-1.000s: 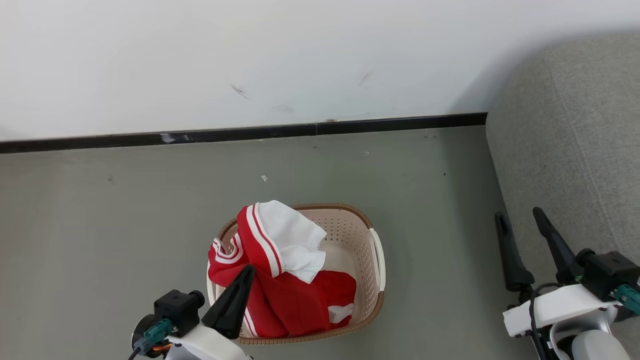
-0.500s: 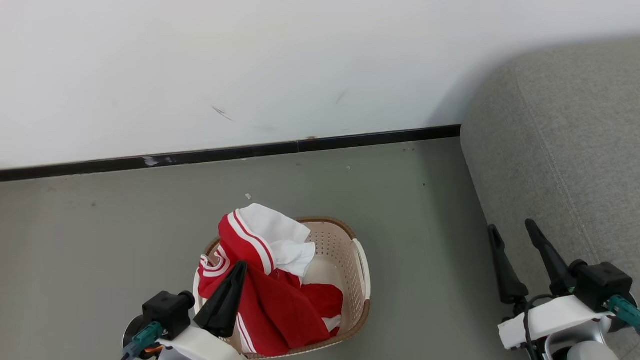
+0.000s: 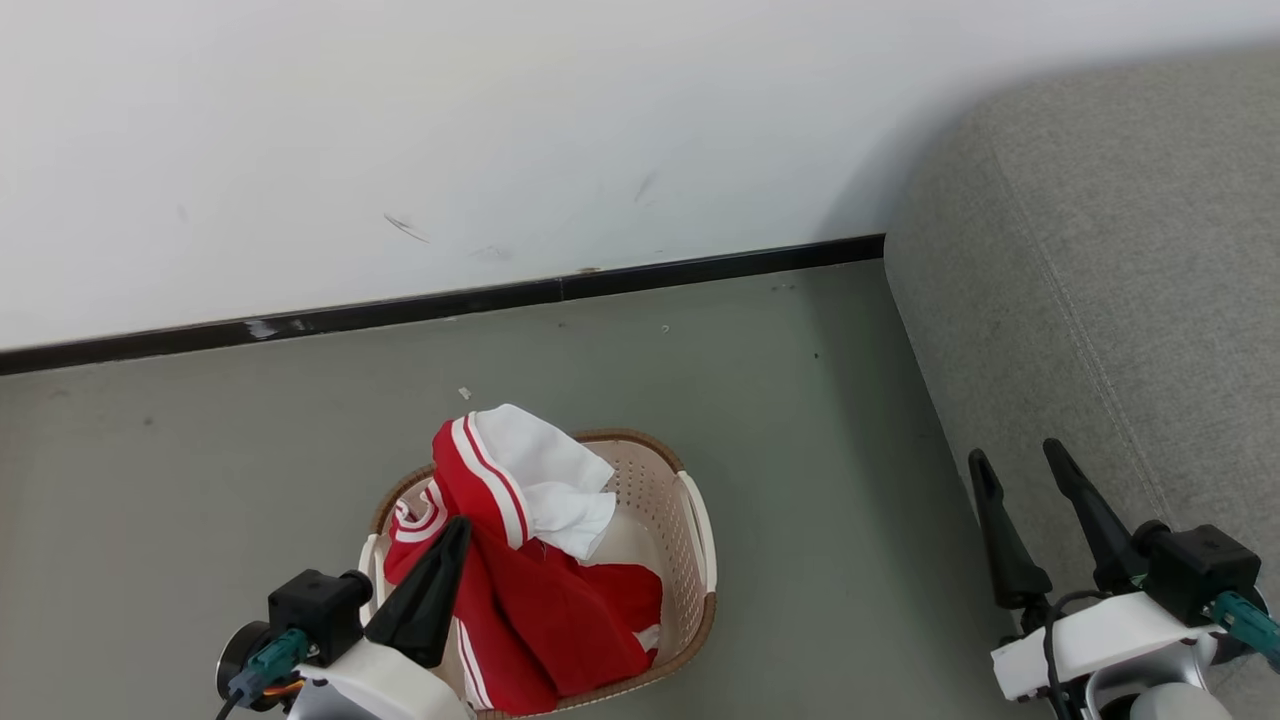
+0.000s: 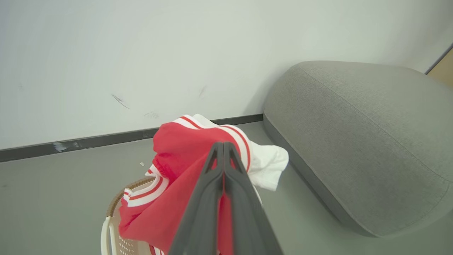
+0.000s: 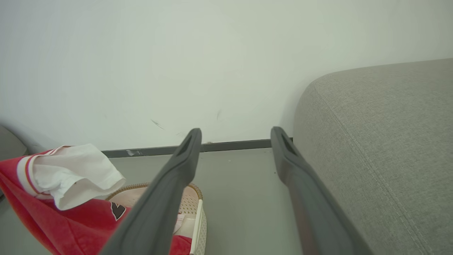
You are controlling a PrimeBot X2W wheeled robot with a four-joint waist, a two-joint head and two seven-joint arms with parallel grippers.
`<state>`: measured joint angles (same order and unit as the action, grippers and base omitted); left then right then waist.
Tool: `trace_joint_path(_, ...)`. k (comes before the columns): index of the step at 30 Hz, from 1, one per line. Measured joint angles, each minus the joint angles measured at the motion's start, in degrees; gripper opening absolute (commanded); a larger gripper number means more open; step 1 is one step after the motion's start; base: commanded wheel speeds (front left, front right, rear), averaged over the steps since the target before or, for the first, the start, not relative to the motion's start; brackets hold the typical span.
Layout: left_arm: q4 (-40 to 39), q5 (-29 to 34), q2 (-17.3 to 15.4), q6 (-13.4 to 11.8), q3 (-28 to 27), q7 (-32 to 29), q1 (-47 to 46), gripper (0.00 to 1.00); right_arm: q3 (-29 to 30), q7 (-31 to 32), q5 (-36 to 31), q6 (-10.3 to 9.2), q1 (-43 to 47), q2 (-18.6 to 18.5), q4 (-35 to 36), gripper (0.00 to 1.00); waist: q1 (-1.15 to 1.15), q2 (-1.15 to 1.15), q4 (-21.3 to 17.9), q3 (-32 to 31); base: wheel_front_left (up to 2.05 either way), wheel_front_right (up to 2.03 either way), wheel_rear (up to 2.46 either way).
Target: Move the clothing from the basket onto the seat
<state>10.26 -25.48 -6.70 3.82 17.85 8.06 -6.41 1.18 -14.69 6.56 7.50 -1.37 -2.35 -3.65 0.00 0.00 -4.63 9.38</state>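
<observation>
Grey floor (image 3: 200, 480) under a white wall (image 3: 600, 120); the seat (image 3: 1100, 250) is placed right of the basket (image 3: 695, 520).
The clothing (image 3: 540, 610) is pinched above the basket by the closed left gripper (image 3: 458, 528); the seat lies rightward, beside the open, empty right gripper (image 3: 1015, 452).

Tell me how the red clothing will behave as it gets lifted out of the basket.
Likely floppy: the clothing hangs in folds from the shut left gripper. Probably light, since a thin pinch holds it up. Its trailing end lies in the basket and may drag or snag on the rim.
</observation>
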Motion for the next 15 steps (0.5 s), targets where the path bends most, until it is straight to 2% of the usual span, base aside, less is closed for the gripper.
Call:
trace_joint_path(12,1.9,0.0,-0.5,-1.0,-1.2,-1.5,-2.1,0.0,-0.1,0.0,0.0,0.0,-0.2,0.0,0.2,1.0,0.0,0.0,-1.5,0.9,0.0,0.0,0.0)
trace_joint_path(15,3.0,0.2,-0.7,-1.1,-1.2,-2.0,-2.8,0.23,-0.1,0.0,0.0,0.0,-0.3,0.0,0.2,1.0,0.0,0.0,-1.7,1.1,0.0,0.0,0.0)
